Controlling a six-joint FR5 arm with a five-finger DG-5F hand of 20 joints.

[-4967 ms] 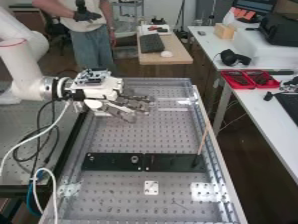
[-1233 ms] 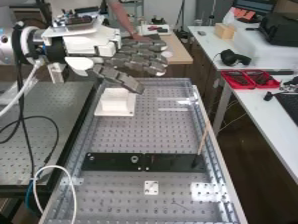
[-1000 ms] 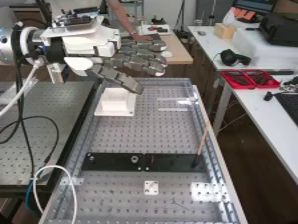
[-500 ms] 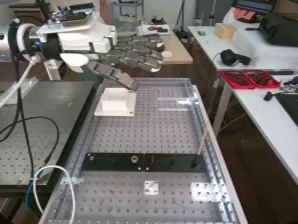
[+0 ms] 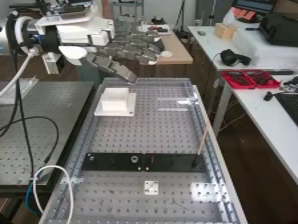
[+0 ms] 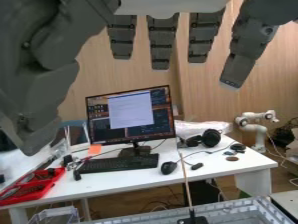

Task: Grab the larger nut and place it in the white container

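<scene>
The hand [image 5: 126, 47] is raised above the bench's far end in the high view, its fingers straight and its thumb apart from them. In the wrist view the hand [image 6: 163, 40] has nothing between its fingers and thumb. The white container [image 5: 115, 101] stands on its flat base at the far left of the perforated bench, below and nearer than the hand, not touched by it. On the black bar is a small round metal part. The container's inside is not discernible.
A thin upright stick [image 5: 203, 140] stands at the bar's right end. A small white plate [image 5: 151, 188] lies nearer than the bar. Cables [image 5: 50, 172] loop at the bench's left side. On the side table are red trays [image 5: 249, 79], and a monitor [image 6: 131, 115] stands there in the wrist view.
Since the oldest frame the hand has risen from over the container area, uncovering the container. Over the last second it has shifted slightly left, its fingers staying straight.
</scene>
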